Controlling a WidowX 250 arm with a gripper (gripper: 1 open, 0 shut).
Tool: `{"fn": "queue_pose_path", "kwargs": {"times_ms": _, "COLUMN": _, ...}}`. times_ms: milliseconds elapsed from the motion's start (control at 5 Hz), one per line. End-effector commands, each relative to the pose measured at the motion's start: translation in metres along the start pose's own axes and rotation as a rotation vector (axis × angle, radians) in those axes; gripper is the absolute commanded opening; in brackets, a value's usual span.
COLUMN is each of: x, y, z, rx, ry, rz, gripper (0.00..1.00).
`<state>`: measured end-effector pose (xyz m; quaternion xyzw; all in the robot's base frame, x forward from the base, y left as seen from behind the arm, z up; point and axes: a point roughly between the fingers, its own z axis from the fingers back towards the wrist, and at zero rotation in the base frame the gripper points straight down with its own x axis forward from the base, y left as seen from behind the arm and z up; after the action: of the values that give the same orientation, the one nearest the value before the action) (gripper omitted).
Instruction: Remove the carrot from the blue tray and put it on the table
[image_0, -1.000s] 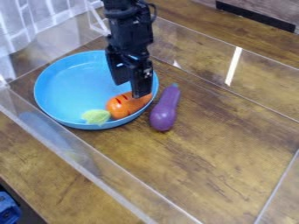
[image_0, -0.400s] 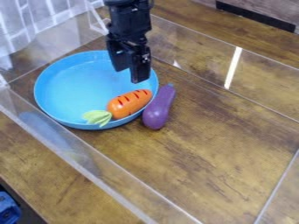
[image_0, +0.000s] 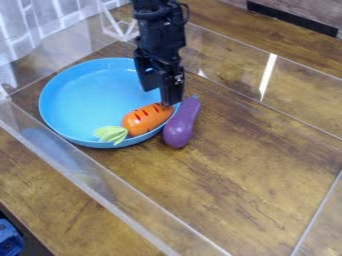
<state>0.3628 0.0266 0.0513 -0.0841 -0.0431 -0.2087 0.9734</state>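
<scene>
The gripper (image_0: 166, 88) points down with its fingers spread and holds nothing; it hangs just above the far right rim of the blue tray (image_0: 74, 100). Just below it the carrot (image_0: 147, 119) lies inside the tray against the right rim, its green end toward the near side. A purple eggplant toy (image_0: 181, 122) rests on the table (image_0: 254, 170), touching the tray outside. No step is done: grasping, lifting and placing are all left.

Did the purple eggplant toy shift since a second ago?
Yes. The eggplant toy slid slightly left in the picture, closer against the blue tray rim beside the carrot.
</scene>
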Motion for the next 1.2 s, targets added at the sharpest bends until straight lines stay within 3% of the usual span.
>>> {"fn": "queue_pose_path", "kwargs": {"times_ms": 0, "x": 0.008, "y": -0.004, "z": 0.009, "rx": 0.018, "ry": -0.023, "rz": -0.019, "gripper": 1.00}}
{"fn": "queue_pose_path", "kwargs": {"times_ms": 200, "x": 0.009, "y": -0.009, "z": -0.003, "rx": 0.026, "ry": -0.022, "rz": 0.028, "gripper": 1.00}}
{"fn": "queue_pose_path", "kwargs": {"times_ms": 400, "x": 0.011, "y": -0.014, "z": -0.011, "rx": 0.033, "ry": -0.024, "rz": 0.075, "gripper": 0.00}}
{"fn": "queue_pose_path", "kwargs": {"times_ms": 800, "x": -0.004, "y": -0.033, "z": 0.001, "rx": 0.049, "ry": -0.011, "rz": 0.067, "gripper": 0.00}}
{"fn": "queue_pose_path", "kwargs": {"times_ms": 1000, "x": -0.004, "y": -0.034, "z": 0.012, "rx": 0.057, "ry": -0.009, "rz": 0.077, "gripper": 0.00}}
